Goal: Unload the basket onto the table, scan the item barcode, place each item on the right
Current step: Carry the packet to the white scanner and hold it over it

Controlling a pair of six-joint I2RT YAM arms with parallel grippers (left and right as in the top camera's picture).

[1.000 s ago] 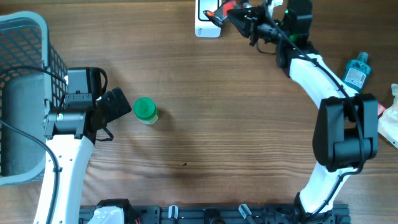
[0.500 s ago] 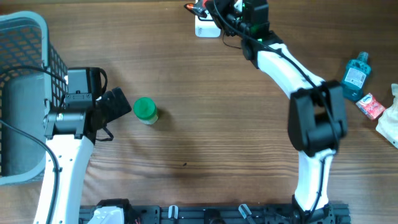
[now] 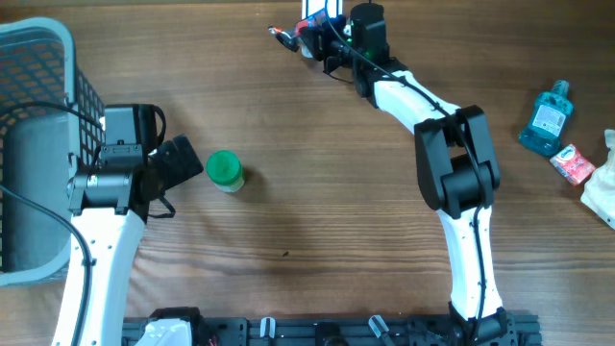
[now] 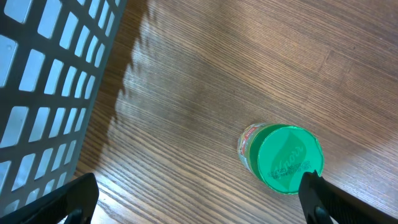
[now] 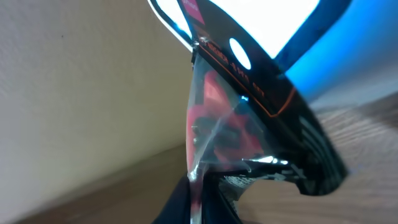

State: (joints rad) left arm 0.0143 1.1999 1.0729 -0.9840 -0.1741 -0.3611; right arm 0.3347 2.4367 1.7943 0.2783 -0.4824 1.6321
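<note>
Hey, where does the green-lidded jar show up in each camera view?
Overhead: green-lidded jar left of centre, right of the grey basket.
Left wrist: jar lower right, lid toward the camera.
Right wrist: not in it; the held packet and the lit white device show.
Shared landmark: grey basket, at the left in overhead and left wrist.

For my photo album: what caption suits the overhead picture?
Right gripper holds a clear red-and-black packet near a white device; open left gripper sits beside a green-lidded jar.
</note>
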